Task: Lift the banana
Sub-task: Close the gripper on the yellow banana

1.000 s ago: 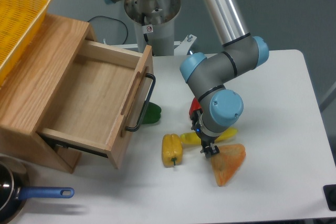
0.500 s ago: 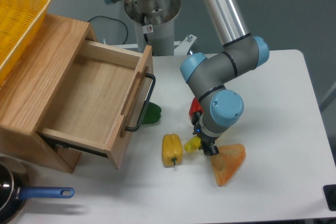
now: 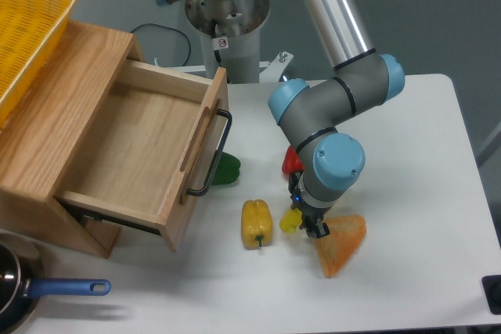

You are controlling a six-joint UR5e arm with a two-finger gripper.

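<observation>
Judging from our gripper [image 3: 311,226] pinching the banana [image 3: 290,221] near one end, we risk it pivoting onto the orange wedge [image 3: 341,242] just beside.

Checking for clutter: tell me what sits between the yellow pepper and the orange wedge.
In the camera view, the gripper and the yellow end of the banana it holds sit between the yellow pepper and the orange wedge.
</observation>
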